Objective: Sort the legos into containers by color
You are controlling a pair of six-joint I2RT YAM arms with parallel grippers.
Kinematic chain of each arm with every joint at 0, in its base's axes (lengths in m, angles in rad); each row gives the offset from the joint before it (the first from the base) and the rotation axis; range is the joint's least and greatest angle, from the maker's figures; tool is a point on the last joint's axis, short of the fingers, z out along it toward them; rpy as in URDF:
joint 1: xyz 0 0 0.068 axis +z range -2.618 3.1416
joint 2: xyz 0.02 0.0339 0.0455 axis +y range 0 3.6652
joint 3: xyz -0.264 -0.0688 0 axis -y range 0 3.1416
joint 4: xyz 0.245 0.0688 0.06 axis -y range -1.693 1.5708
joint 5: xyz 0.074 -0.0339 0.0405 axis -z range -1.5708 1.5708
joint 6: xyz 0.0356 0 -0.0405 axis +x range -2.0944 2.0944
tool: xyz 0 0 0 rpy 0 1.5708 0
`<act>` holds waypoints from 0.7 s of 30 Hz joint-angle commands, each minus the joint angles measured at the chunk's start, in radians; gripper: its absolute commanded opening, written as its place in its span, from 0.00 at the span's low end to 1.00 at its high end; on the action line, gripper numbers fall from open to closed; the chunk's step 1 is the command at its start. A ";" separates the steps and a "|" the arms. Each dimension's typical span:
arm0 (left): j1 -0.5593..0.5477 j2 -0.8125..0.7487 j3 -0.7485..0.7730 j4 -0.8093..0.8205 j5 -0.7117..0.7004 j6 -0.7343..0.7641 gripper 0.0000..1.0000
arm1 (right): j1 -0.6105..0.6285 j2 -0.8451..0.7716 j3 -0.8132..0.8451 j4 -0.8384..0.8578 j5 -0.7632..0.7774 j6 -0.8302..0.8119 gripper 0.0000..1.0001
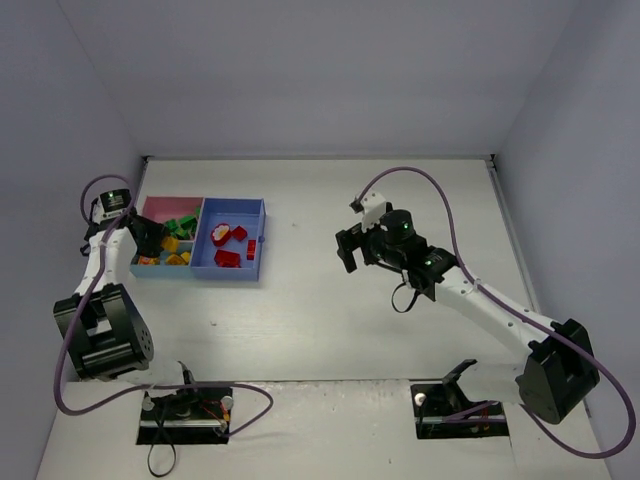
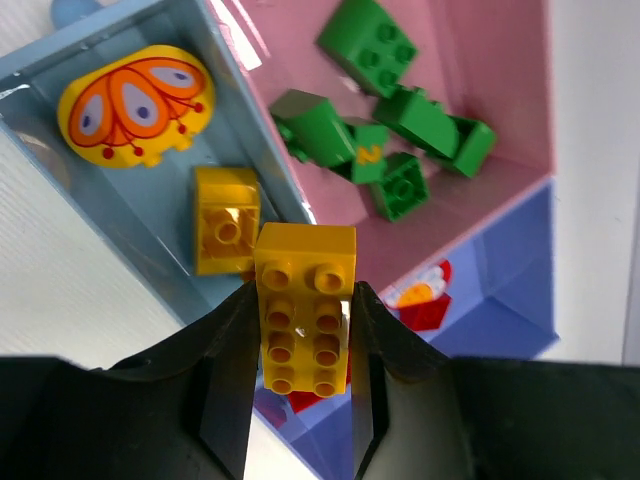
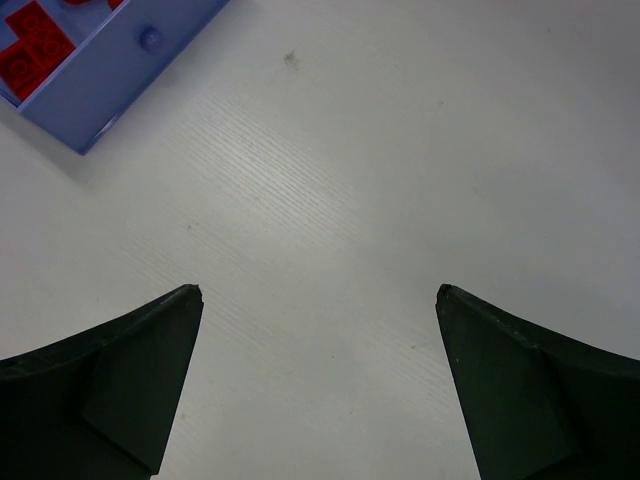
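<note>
My left gripper (image 2: 303, 290) is shut on a yellow lego brick (image 2: 305, 320), studs toward the camera, held above the wall between the light-blue tray (image 2: 110, 215) and the pink tray. The light-blue tray holds a rounded yellow piece with an orange pattern (image 2: 135, 105) and a square yellow brick (image 2: 227, 230). Several green legos (image 2: 385, 150) lie in the pink tray (image 2: 500, 70). Red legos (image 1: 228, 247) lie in the blue tray (image 1: 225, 270). My right gripper (image 1: 347, 255) is open and empty over bare table (image 3: 318, 292).
The joined trays sit at the far left of the table, next to the left wall. A corner of the blue tray (image 3: 90, 95) with red bricks (image 3: 40, 45) shows at the top left of the right wrist view. Cables loop around both arms.
</note>
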 commanded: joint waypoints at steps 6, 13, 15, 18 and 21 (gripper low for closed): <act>0.013 0.068 0.043 0.039 -0.056 -0.105 0.33 | -0.023 -0.040 -0.005 0.051 -0.010 0.006 1.00; 0.013 0.064 0.048 0.015 -0.066 -0.123 0.55 | -0.032 -0.026 0.002 0.053 -0.011 0.003 1.00; 0.013 0.054 0.043 0.000 -0.064 -0.125 0.59 | -0.035 -0.023 0.007 0.053 -0.011 0.003 1.00; 0.015 0.019 0.031 -0.011 -0.056 -0.128 0.60 | -0.035 -0.021 0.010 0.051 -0.010 0.006 1.00; 0.013 -0.034 0.034 -0.026 -0.043 -0.096 0.60 | -0.040 -0.024 0.018 0.048 -0.001 0.015 1.00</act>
